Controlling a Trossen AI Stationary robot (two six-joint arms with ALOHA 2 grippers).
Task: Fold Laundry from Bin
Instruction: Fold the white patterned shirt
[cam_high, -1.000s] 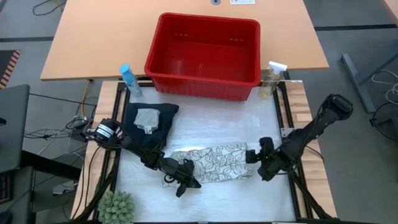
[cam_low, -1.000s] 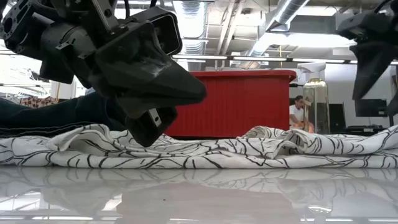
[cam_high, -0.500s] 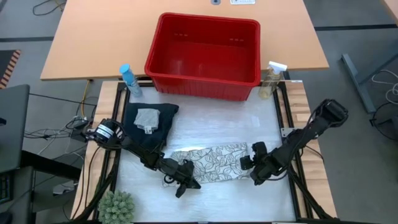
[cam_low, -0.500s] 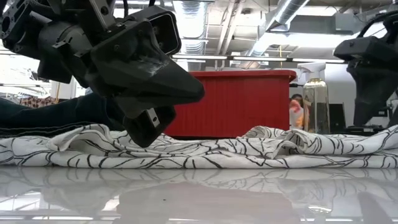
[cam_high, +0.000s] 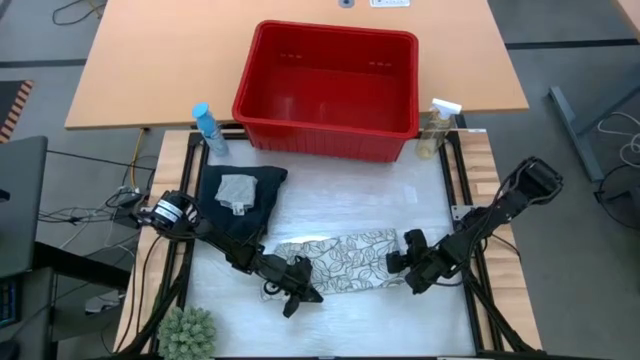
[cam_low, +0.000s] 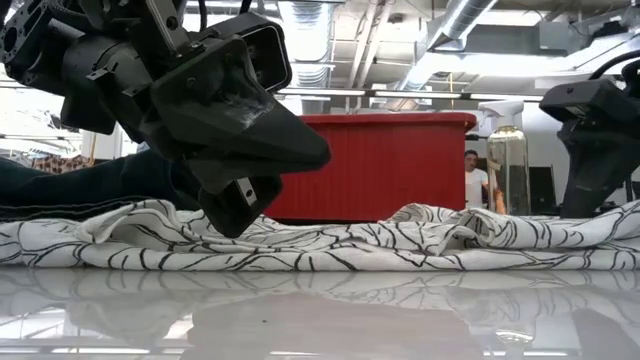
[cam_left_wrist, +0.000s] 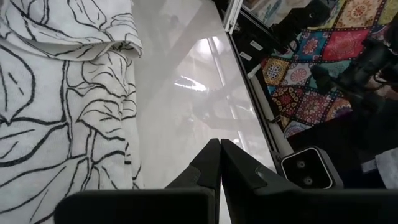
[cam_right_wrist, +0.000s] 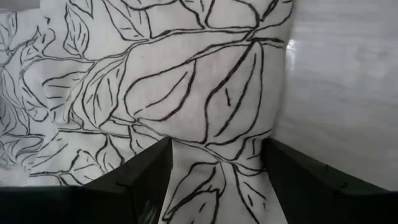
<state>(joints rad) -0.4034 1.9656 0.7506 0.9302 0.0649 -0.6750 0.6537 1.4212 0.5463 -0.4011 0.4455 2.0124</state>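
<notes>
Resting at the two short ends of the leaf-print cloth (cam_high: 345, 262), my hands sit low over the worktop (cam_high: 400, 195). My left hand (cam_high: 297, 297) has its fingers (cam_left_wrist: 214, 163) pressed together with nothing between them, tips above bare worktop just beside the cloth's edge. My right hand (cam_high: 398, 262) stands apart, a finger on either side of the cloth's end; in the right wrist view the fabric runs between the fingers (cam_right_wrist: 140, 171), but I cannot tell whether they touch it. From table height my left hand (cam_low: 235, 205) blocks little of the cloth. The dark trousers (cam_high: 240, 205) lie folded beside the cloth with the small grey cloth (cam_high: 237, 190) on top, partly hidden under my left arm. The red bin (cam_high: 330, 90) stands behind, its floor bare.
</notes>
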